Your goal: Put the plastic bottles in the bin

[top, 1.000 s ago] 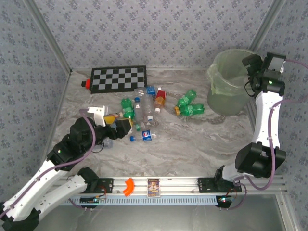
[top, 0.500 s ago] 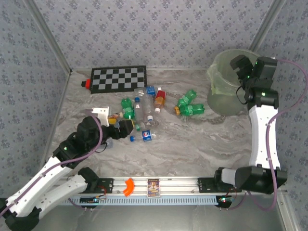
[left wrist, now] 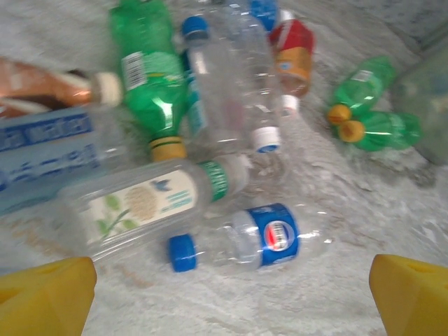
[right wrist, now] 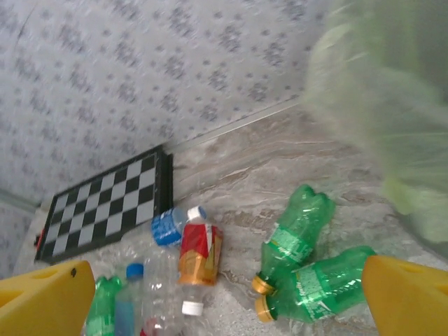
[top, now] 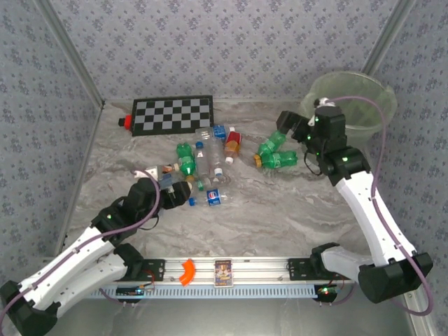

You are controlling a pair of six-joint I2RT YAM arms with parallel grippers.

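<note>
Several plastic bottles [top: 203, 164] lie in a heap mid-table. My left gripper [top: 173, 187] hovers at the heap's near-left side, open and empty. Between its yellow fingertips [left wrist: 45, 297] lies a clear bottle with a blue label and cap [left wrist: 245, 241], not touched. Behind it are a pale-labelled clear bottle [left wrist: 140, 210] and a green bottle [left wrist: 150, 70]. Two green bottles [top: 276, 155] lie right of the heap. My right gripper [top: 290, 126] hangs open above them, nothing held; its view shows the green pair [right wrist: 308, 259] and a red-labelled bottle [right wrist: 199, 255]. The bin [top: 364, 115] stands at the back right.
A black-and-white checkerboard [top: 171, 114] with a small red block [top: 125, 121] lies at the back left. Patterned walls close three sides. A metal rail [top: 231, 269] runs along the near edge. The bin's wall [right wrist: 392, 119] is close on the right gripper's right.
The right arm swung left from over the bin to above the two green bottles. The left arm shifted slightly toward the near side of the heap. Both grippers stayed open.
</note>
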